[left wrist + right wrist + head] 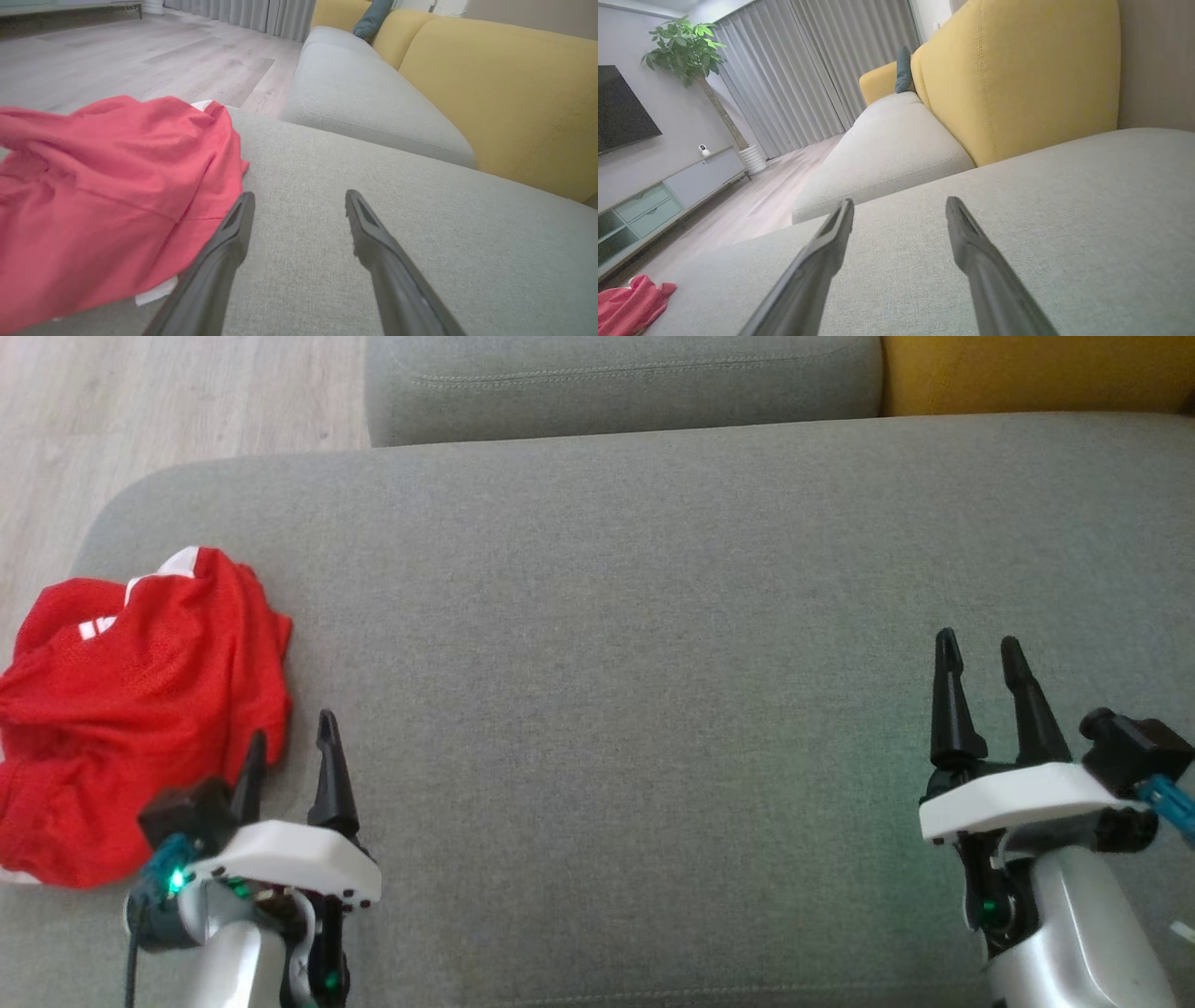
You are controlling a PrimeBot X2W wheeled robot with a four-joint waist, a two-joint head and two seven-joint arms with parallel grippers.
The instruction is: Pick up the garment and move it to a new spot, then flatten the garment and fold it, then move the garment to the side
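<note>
Head view: left gripper (291,728) spread, empty

1. The left gripper (300,196) hangs low over a grey seat cushion (420,261), its two dark fingers spread wide with bare fabric between them.
2. The garment (107,186), a crumpled red heap, lies on that cushion just to the gripper's left. Its edge meets the nearer finger (224,252), though real contact is hard to judge.
3. A white strip (156,291) pokes out under the red cloth, beside that finger's base.
4. Ahead of the gripper sits a second grey cushion (355,102), with a yellow backrest (504,93) to its right and a teal pillow (371,18) at the far end.
5. Ahead and left of the gripper are a pale wooden floor (140,56) and grey curtains (261,16).
</note>
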